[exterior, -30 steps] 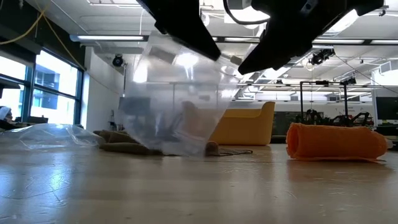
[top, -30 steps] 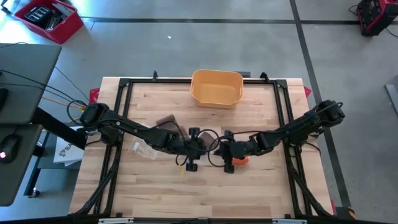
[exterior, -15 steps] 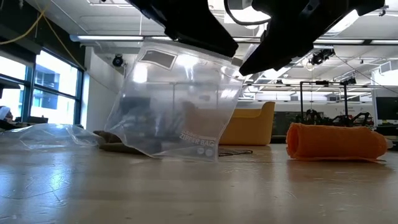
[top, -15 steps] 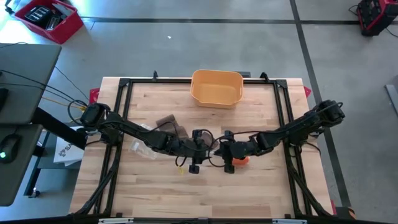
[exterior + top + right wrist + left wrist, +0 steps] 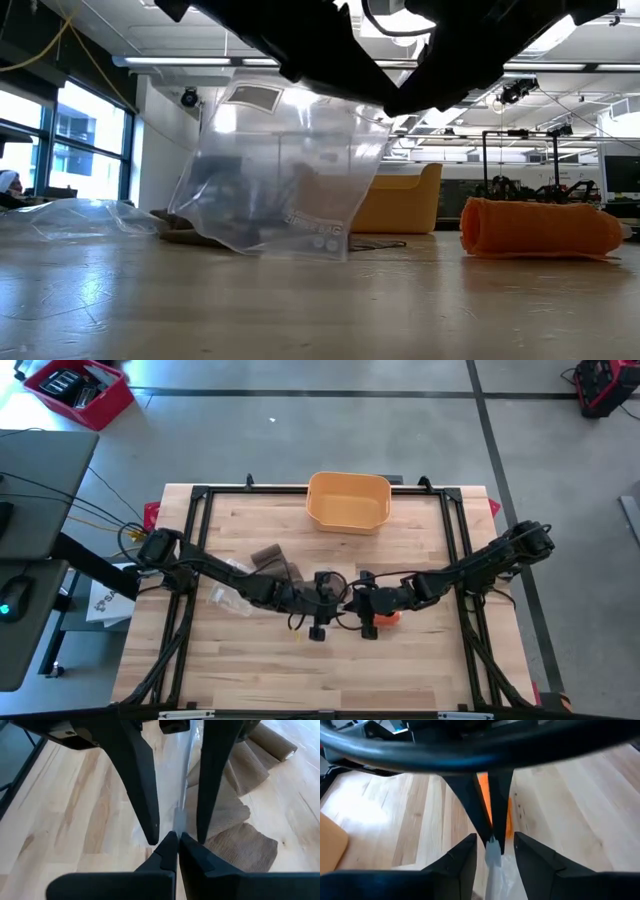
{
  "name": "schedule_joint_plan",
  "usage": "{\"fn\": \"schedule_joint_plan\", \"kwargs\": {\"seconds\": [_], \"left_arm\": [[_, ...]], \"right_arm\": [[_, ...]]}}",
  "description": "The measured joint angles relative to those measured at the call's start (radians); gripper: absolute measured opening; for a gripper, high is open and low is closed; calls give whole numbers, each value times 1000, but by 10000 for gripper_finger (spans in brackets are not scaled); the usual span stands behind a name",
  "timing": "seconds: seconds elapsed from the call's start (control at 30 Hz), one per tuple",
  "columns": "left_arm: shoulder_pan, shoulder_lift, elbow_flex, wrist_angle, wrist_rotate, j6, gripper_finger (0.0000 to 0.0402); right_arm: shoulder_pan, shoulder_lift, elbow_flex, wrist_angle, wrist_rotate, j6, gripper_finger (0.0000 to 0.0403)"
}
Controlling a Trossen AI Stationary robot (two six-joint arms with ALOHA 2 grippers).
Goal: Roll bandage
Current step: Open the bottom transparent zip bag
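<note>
From above, both arms meet over the middle of the worktop (image 5: 250,670). The left tool (image 5: 322,600) and the right tool (image 5: 362,603) face each other across a small gap, with a clear plastic bag between them that barely shows from here. An orange rolled bandage (image 5: 386,618) lies just beside the right tool, on its near side. A brown bandage (image 5: 275,558), partly unrolled, lies left of centre, and a second crumpled bag (image 5: 228,600) sits further left. A yellow tub (image 5: 348,500) stands at the far edge.

At worktop level, the clear bag (image 5: 285,165) hangs upright from the dark tools above, its lower edge touching the wood. The orange roll (image 5: 540,228) rests on the right, well apart from the bag.

The left wrist view shows the left tool (image 5: 494,851) spread, the bag's top edge (image 5: 493,854) standing between its fingers without being squeezed.

The right wrist view shows the right tool (image 5: 178,840) pressed together, pinching the bag's thin top edge (image 5: 180,815); the brown bandage (image 5: 235,820) lies beyond.

The bag looks light, limp and slippery, so it is best taken at the stiffer zip edge. The bandages look soft and springy; the loose brown one would best be gripped at its free end
</note>
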Motion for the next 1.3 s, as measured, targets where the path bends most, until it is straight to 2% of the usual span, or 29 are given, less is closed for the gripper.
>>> {"fn": "schedule_joint_plan", "kwargs": {"seconds": [0.87, 1.3], "left_arm": [[-2, -16, 0, -47, -26, -34, 20], [-6, -110, 2, -268, -49, -110, 37]], "right_arm": [[0, 0, 0, -3, 0, -8, 0], [9, 0, 1, 5, -9, -15, 0]]}}
